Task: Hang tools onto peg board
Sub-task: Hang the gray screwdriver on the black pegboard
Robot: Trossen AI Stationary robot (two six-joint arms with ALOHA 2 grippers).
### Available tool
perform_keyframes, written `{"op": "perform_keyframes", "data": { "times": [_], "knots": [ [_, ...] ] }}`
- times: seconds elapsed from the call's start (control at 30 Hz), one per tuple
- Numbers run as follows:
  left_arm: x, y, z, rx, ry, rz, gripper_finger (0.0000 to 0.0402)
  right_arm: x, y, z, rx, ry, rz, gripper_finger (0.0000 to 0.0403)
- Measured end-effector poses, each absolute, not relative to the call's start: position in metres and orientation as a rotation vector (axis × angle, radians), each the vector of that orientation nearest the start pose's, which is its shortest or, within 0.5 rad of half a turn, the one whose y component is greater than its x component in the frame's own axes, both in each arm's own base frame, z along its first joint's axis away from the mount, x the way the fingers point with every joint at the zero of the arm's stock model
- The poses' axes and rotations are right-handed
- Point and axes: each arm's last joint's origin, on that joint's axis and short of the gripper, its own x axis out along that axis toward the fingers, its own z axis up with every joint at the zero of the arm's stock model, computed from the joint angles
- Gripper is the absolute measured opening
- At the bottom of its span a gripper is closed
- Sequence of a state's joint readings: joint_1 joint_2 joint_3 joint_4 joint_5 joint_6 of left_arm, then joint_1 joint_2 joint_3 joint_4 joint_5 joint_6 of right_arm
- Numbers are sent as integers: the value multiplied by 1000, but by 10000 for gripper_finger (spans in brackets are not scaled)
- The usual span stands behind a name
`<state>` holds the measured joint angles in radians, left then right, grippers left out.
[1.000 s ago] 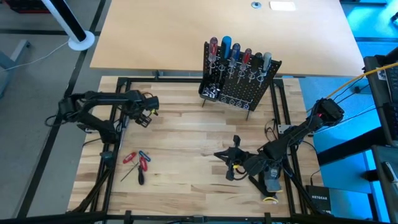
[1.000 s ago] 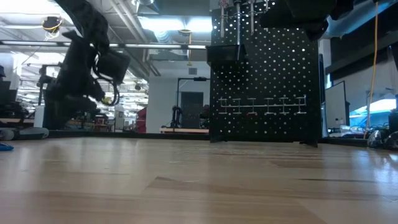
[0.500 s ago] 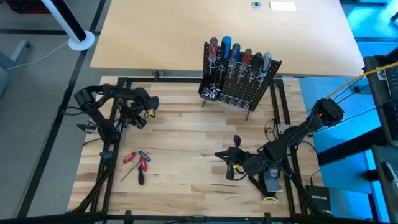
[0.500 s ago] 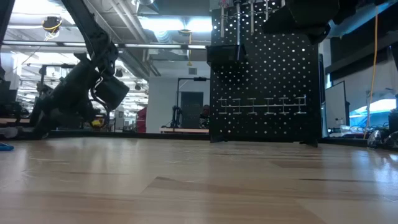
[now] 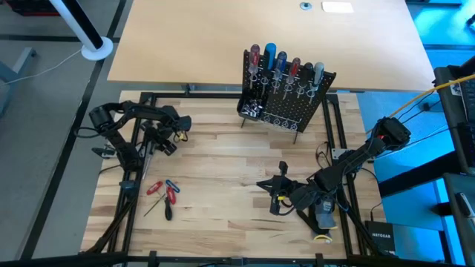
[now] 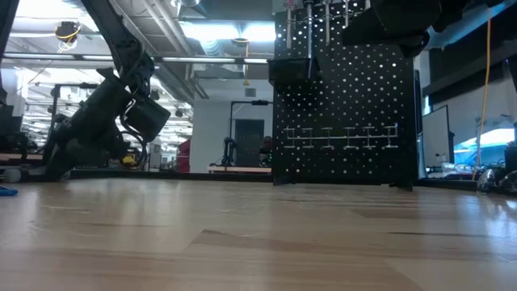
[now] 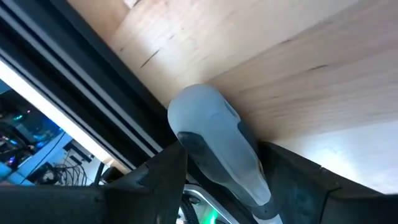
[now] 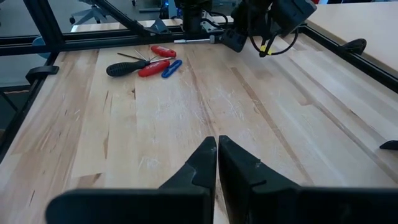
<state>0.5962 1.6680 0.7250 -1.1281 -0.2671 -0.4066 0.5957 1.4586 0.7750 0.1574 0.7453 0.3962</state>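
The black peg board [image 5: 286,96] stands at the table's far middle, with several red, blue and grey handled tools [image 5: 282,63] upright in its top rings. Red, blue and black handled tools [image 5: 163,194] lie loose at the near left and show in the right wrist view [image 8: 149,62]. My left gripper [image 5: 165,142] hangs over the far left, slanted down and part open around a pale grey tool handle [image 7: 211,137]. My right gripper [image 5: 271,189] hovers shut above the near middle of the table [image 8: 216,149], holding nothing. My left gripper straddles the grey handle with its two open fingers [image 7: 165,180], which sit either side of the handle's darker rear part [image 7: 245,177]. The rounded pale end [image 7: 196,106] sticks out past the fingertips, lying on the tabletop. The tool's shaft shows below the gripper in the high view.
Black frame rails [image 5: 126,178] run along the table's left, right and far edges. A large pale board [image 5: 223,37] lies behind the peg board. A black box [image 5: 382,237] and cables sit off the near right corner. Bare wood [image 5: 223,156] spans the table's middle.
My left gripper has sunk toward the table and shifted a little toward the near edge. It has tipped more steeply down and rolled, not yet holding the grey handle. My right arm has kept still.
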Motion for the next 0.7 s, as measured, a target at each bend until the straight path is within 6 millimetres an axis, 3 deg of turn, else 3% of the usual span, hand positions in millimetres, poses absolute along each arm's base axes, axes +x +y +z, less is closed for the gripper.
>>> {"op": "perform_keyframes", "data": {
  "times": [0.4, 0.7],
  "knots": [
    [157, 115, 119, -546, 1971, 882, 197, 255, 149, 213, 61, 374, -226, 19],
    [157, 117, 119, -559, 1951, 898, 158, 255, 149, 213, 61, 374, -226, 19]
  ]
}}
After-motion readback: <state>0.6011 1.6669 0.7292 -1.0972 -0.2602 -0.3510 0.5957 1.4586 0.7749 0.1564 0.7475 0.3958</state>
